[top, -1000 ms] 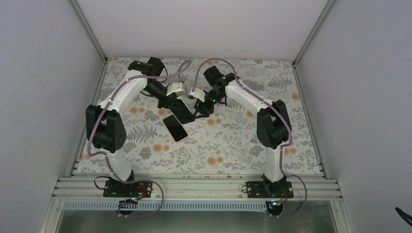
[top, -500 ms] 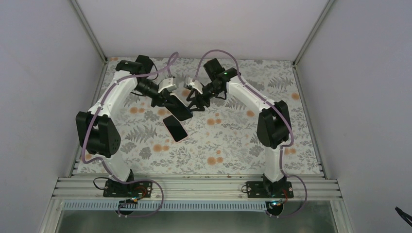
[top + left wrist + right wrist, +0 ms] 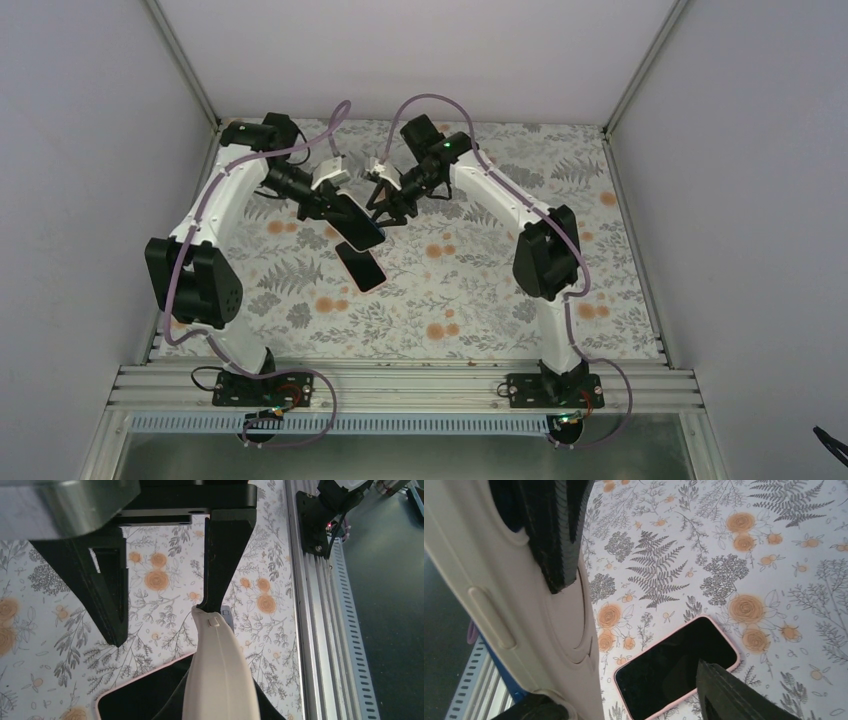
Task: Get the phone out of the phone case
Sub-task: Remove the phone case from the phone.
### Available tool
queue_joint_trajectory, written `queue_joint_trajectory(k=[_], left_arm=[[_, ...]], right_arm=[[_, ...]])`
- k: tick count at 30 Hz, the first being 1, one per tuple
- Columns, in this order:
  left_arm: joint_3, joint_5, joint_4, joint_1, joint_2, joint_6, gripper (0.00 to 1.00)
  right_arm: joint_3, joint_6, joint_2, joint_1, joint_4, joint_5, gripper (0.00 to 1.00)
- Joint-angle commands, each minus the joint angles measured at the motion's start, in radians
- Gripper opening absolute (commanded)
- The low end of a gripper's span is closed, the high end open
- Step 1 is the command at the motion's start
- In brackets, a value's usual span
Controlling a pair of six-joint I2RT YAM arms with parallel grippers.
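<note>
A phone [image 3: 361,226] with a black screen and a blue edge sits in a cream case [image 3: 220,680] and hangs above the table between my two grippers. My left gripper [image 3: 335,205] has its jaws closed on the case. In the left wrist view [image 3: 165,625], one fingertip is hidden at the case's end. My right gripper [image 3: 385,205] has its jaws apart. In the right wrist view [image 3: 619,685], one finger is tucked under the cream case [image 3: 484,580] and the other is free.
A second phone [image 3: 361,267] with a pink rim lies screen-up on the flowered table [image 3: 480,290], right under the raised one. It also shows in the left wrist view [image 3: 135,700] and the right wrist view [image 3: 669,670]. The aluminium rail [image 3: 400,385] runs along the near edge.
Both arms have moved toward the back left and taken the cased phone with them. The pink-rimmed phone has not moved.
</note>
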Motion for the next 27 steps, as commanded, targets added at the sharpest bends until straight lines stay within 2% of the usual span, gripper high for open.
queue_joint_trajectory(k=[1, 3, 5, 6, 7, 10, 14, 17, 21, 24, 27], left_arm=[[0.016, 0.191, 0.278, -0.053, 0.016, -0.037, 0.02], [0.001, 0.173, 0.305, -0.051, 0.004, -0.059, 0.03], [-0.008, 0.145, 0.320, -0.047, -0.009, -0.076, 0.08], [-0.009, 0.139, 0.323, -0.040, -0.016, -0.080, 0.14], [-0.012, 0.134, 0.324, -0.034, -0.022, -0.082, 0.21], [-0.015, 0.090, 0.330, -0.019, -0.042, -0.095, 0.55], [0.042, 0.009, 0.329, 0.006, -0.089, -0.126, 0.80], [0.089, -0.045, 0.341, 0.026, -0.135, -0.145, 0.89], [0.116, -0.144, 0.397, 0.026, -0.190, -0.188, 0.95], [0.068, -0.240, 0.592, 0.026, -0.239, -0.294, 0.97], [-0.066, -0.401, 0.906, 0.006, -0.325, -0.427, 1.00]], right_arm=[[0.041, 0.056, -0.019, 0.222, 0.156, -0.396, 0.54], [0.065, 0.058, -0.011, 0.222, 0.135, -0.391, 0.34], [0.086, 0.050, -0.015, 0.218, 0.105, -0.376, 0.09], [0.081, 0.047, -0.024, 0.212, 0.101, -0.372, 0.05], [0.067, 0.047, -0.038, 0.203, 0.099, -0.371, 0.04], [0.001, 0.050, -0.097, 0.167, 0.119, -0.358, 0.03], [-0.090, 0.072, -0.180, 0.090, 0.164, -0.279, 0.03], [-0.171, 0.163, -0.234, -0.038, 0.264, -0.249, 0.03], [-0.213, 0.318, -0.263, -0.186, 0.394, -0.175, 0.03], [-0.229, 0.457, -0.295, -0.242, 0.510, -0.068, 0.03], [-0.252, 0.554, -0.351, -0.247, 0.614, 0.118, 0.03]])
